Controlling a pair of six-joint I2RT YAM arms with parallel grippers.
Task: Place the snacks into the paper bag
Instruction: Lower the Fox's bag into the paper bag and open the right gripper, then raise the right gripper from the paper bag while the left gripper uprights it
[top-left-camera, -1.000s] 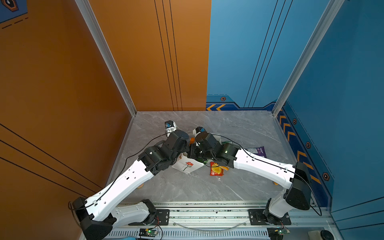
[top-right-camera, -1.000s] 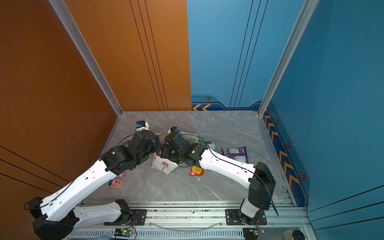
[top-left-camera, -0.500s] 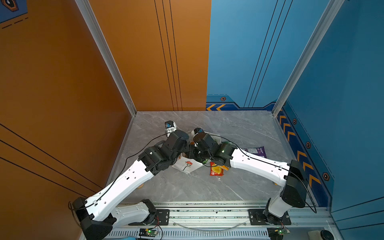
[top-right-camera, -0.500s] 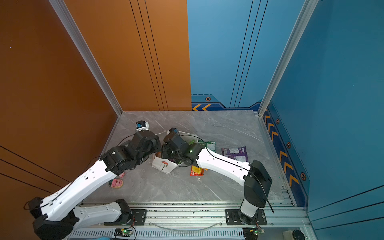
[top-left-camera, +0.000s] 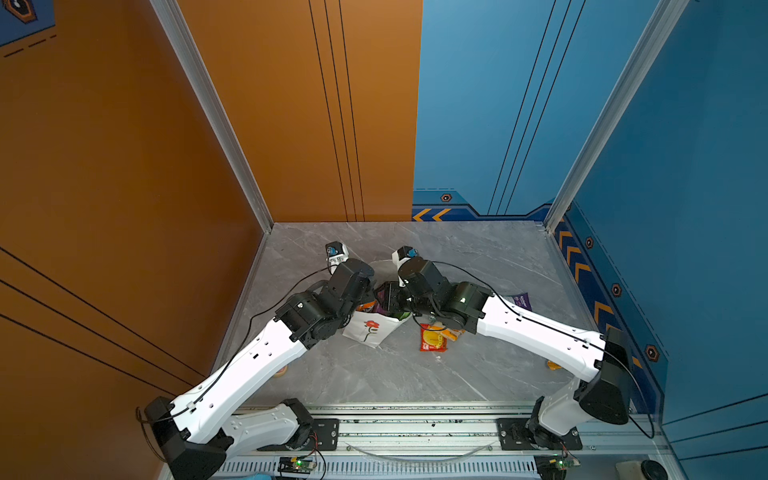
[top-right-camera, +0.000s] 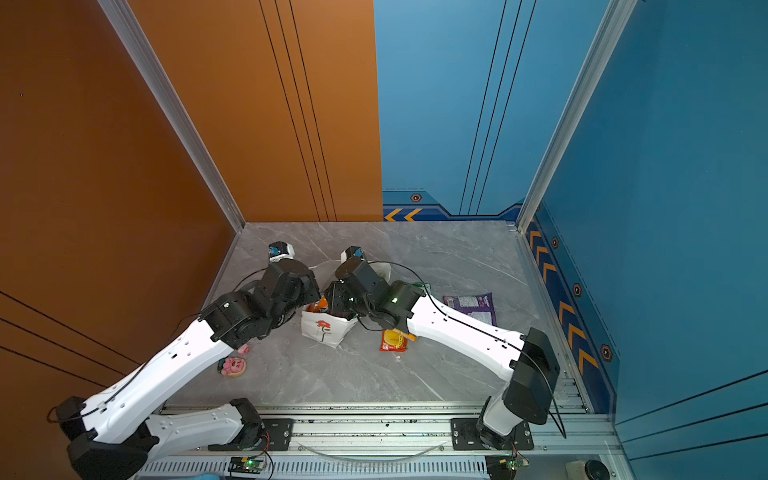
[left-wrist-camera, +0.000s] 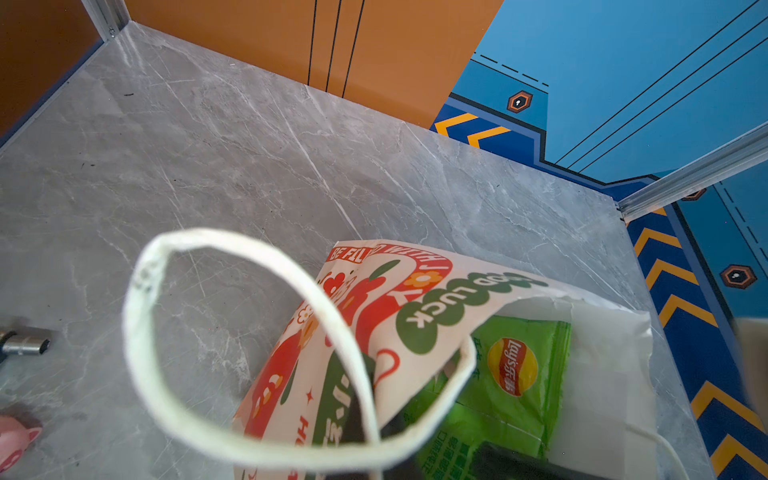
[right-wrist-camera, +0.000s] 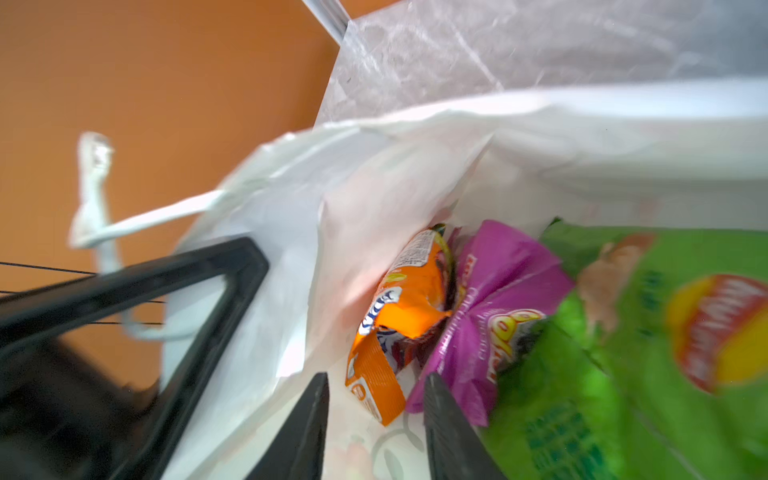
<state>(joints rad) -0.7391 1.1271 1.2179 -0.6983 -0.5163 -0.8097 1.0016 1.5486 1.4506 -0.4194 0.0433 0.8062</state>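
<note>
While your left gripper (top-left-camera: 365, 296) clamps the white flower-printed paper bag (top-left-camera: 357, 332) by its rim at frame centre, your right gripper (right-wrist-camera: 376, 386) sits in its mouth, jaws apart and empty, so fetch the red foil packet (top-left-camera: 432, 340) just right of it

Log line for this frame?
left gripper shut on paper bag | right gripper open | inside: orange packet, purple packet, green packet | outside: red packet
</note>
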